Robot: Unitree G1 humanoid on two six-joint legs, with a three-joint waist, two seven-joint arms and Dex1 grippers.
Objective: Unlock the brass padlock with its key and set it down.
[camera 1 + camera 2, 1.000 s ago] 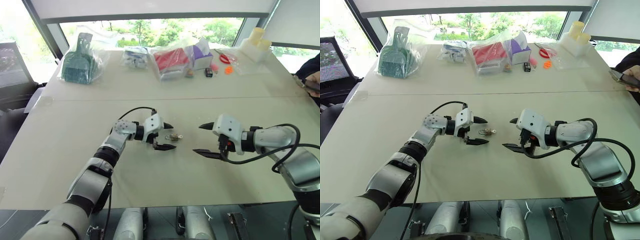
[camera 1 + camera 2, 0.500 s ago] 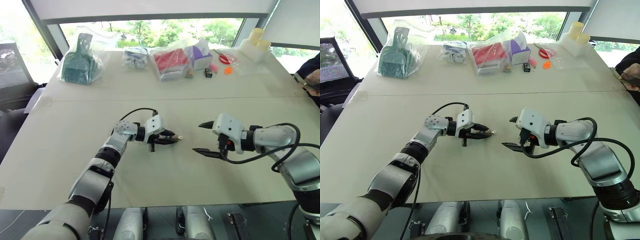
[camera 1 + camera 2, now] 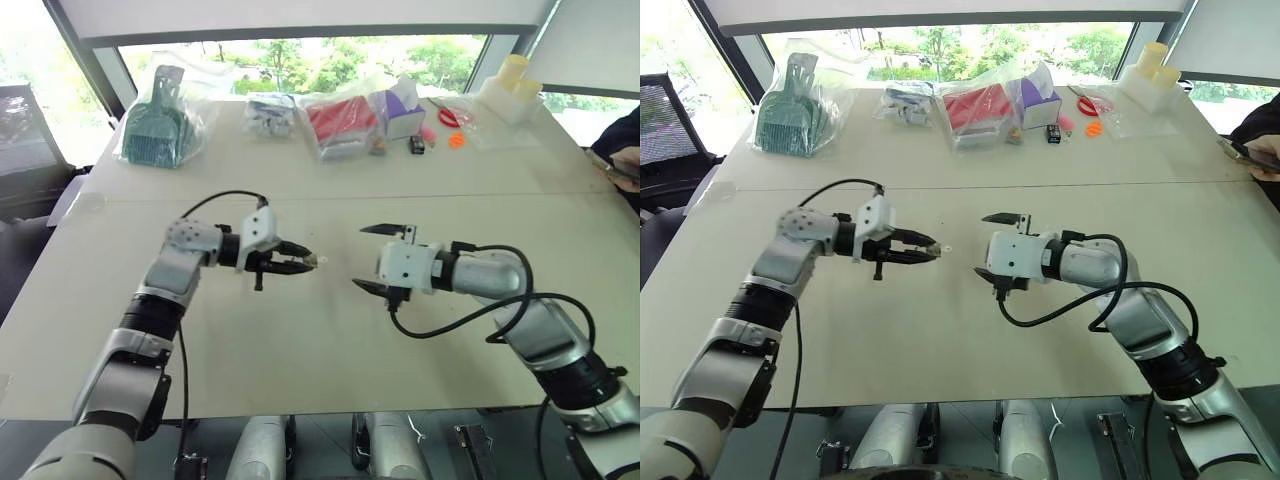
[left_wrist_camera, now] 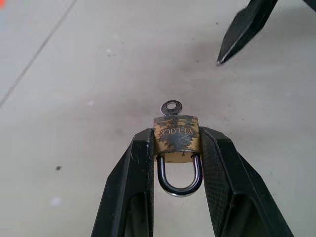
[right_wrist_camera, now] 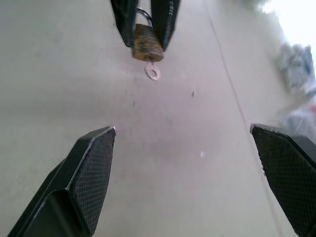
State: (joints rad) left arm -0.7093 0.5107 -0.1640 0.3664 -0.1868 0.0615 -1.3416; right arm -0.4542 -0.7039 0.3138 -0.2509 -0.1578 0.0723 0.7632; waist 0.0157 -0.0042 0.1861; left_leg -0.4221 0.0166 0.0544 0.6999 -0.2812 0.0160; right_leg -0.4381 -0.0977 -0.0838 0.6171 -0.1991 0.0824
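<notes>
The brass padlock (image 4: 177, 134) is pinched by its body between the two black fingers of my left gripper (image 4: 177, 137), shackle turned back toward the wrist. The key (image 4: 171, 107) sticks out of the padlock's far end, its ring-shaped head showing. In the left eye view my left gripper (image 3: 298, 263) holds the padlock (image 3: 311, 262) above the table, pointing right. My right gripper (image 3: 362, 258) stands open a short way to the right, facing it, jaws wide and empty. From the right wrist, the padlock (image 5: 145, 44) and key (image 5: 154, 73) lie straight ahead, apart from the right gripper (image 5: 185, 136).
The beige table (image 3: 320, 340) carries bagged items along its far edge: a green item (image 3: 155, 125), a red one (image 3: 340, 120), a purple box (image 3: 405, 105), small orange bits (image 3: 457, 140) and white containers (image 3: 510, 85). A person's hand (image 3: 625, 160) shows at the right edge.
My left gripper shut on the padlock and carried it up and to the left off the table. My right gripper rolled and moved left toward it, staying open.
</notes>
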